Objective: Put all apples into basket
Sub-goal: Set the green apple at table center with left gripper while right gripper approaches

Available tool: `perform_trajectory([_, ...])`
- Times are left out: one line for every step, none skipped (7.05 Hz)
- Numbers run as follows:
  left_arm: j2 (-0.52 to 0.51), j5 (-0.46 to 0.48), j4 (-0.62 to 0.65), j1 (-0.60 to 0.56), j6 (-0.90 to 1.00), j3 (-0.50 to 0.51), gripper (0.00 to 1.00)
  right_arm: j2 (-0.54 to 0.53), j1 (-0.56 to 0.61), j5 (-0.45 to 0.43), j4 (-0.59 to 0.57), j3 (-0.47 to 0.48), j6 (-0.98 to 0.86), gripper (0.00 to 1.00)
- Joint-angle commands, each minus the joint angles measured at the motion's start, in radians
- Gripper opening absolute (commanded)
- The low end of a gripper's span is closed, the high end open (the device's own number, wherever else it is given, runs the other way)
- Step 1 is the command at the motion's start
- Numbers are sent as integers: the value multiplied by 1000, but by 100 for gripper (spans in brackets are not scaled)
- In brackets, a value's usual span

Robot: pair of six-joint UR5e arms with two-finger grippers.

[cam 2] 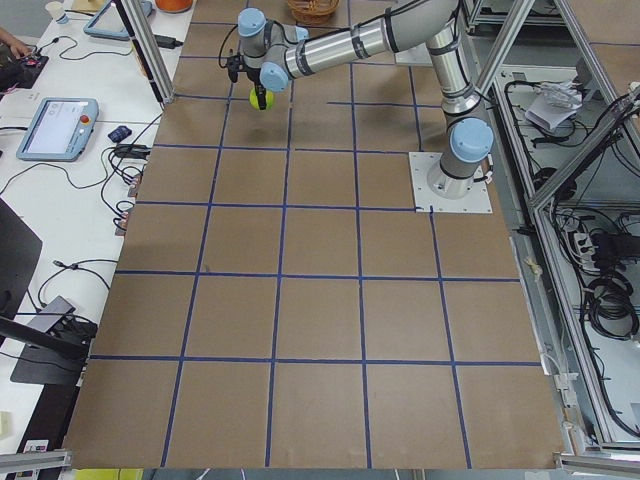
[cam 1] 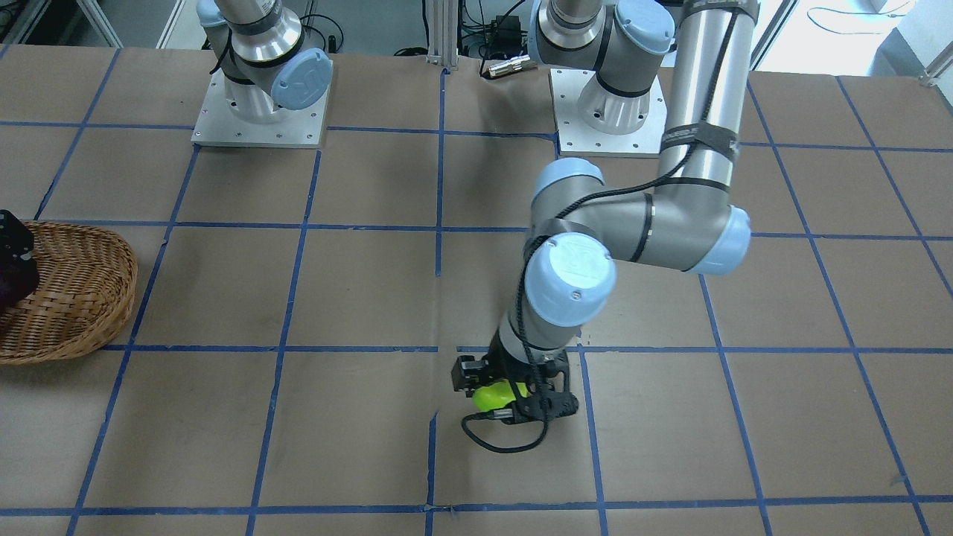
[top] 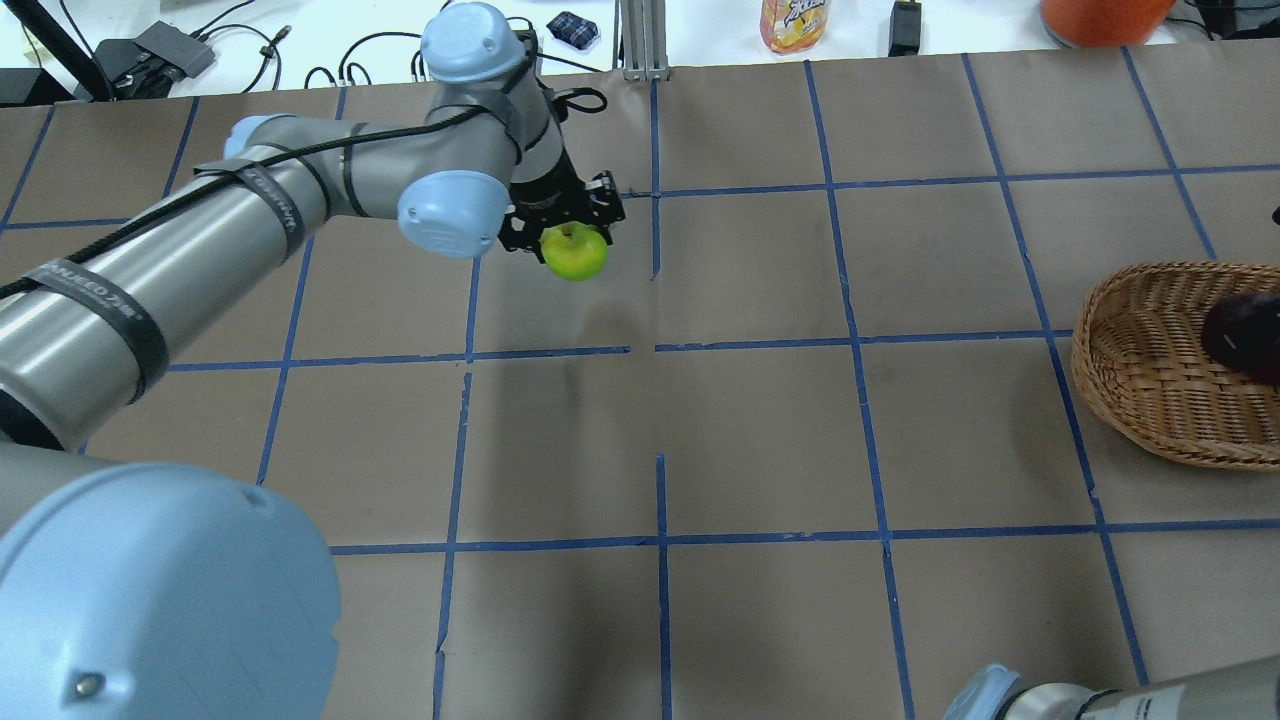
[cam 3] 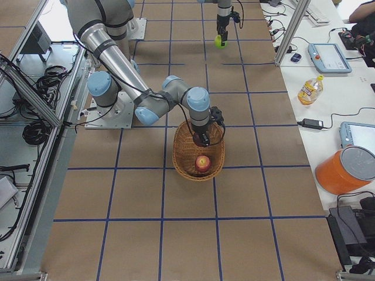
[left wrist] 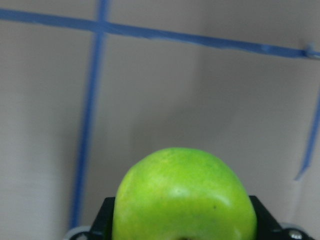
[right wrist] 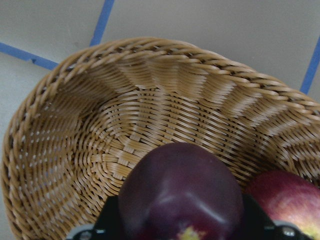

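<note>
You had left fingers (left wrist: 106, 221) clamped on green apple (top: 574, 251), held clear of worktop (top: 760, 430) for carry, well apart from basket (top: 1130, 370). Right fingers (right wrist: 107, 217) gripped purple apple (right wrist: 180, 190) over basket, beside red apple (right wrist: 285, 200) inside, likely for gentle release.

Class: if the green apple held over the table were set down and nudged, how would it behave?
Likely rolls: the green apple is round, the table flat. Probably firm: it shows no dent in the left gripper. Its glossy skin may be slippery.
</note>
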Motion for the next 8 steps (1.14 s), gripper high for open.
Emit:
perform_trajectory([-16,1,21,-69,-106,-24,10,44,-10,2,-1,-8,-22,100])
perform_trajectory([-19,1,64,-71,-105,-70,14,27,-6,6,2,-8,-19,100])
perform_trajectory([-19,0,167,-77,-120,-121,34,-3,-3,49,10,-6,-6,100])
perform_trajectory([-23,0,264,-85,-119,-173,55,-61,34,77,29,-5,54,100])
perform_trajectory([-20,0,306,-85,-119,-195,77,-115,113,69,101,-6,138,100])
perform_trajectory([-16,-8,303,-86,-107,-195,100,-150,220,72,126,-5,281,100])
perform_trajectory([12,-2,279,-79,-99,-186,100,-157,338,66,125,-5,451,100])
perform_trajectory([57,1,197,-68,-50,-169,100,-151,458,62,113,-5,609,100])
